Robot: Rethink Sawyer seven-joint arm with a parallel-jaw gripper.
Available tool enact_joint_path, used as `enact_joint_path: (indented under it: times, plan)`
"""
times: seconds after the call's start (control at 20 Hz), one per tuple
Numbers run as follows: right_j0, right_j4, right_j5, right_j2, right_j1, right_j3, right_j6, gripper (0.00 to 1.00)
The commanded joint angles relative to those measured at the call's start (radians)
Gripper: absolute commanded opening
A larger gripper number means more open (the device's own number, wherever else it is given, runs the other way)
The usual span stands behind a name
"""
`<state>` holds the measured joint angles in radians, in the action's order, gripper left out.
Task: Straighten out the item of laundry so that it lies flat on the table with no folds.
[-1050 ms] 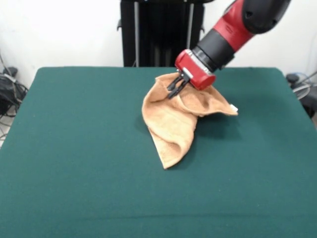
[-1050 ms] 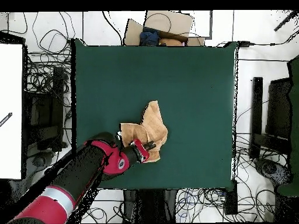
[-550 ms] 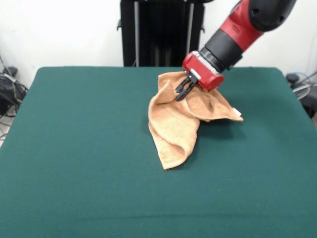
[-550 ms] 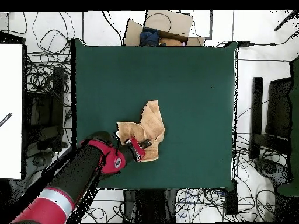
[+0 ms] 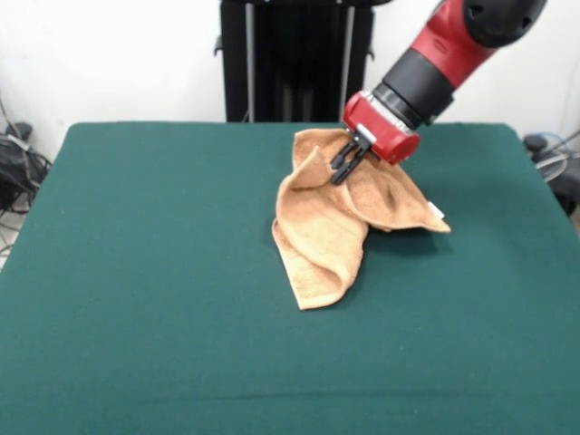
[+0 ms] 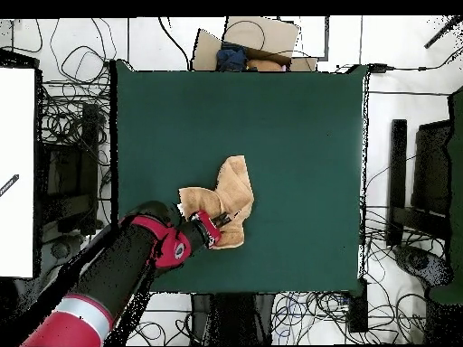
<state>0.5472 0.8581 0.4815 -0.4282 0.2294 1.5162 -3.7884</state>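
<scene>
Front view: the crumpled towel is pinched by the closed gripper, ringed by bare green table on all sides.

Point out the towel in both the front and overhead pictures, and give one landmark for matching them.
Front view: the towel lies crumpled right of centre, toward the table's far edge.
Overhead view: the towel sits slightly below centre on the table.
Shared landmark: the claw, closed on the towel's raised fold.
</scene>
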Motion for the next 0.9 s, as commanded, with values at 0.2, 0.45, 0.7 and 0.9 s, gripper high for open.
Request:
enact_joint_path:
  times: [0.2, 0.45, 0.7, 0.9]
  plan:
    - [-0.018, -0.074, -0.029, 0.175, 0.004, -0.066, 0.101, 0.0]
    - [-0.028, -0.083, -0.024, 0.185, 0.014, -0.065, 0.108, 0.0]
    - [-0.047, -0.096, -0.013, 0.202, 0.033, -0.062, 0.133, 0.0]
    - [-0.06, -0.104, -0.004, 0.217, 0.045, -0.064, 0.143, 0.0]
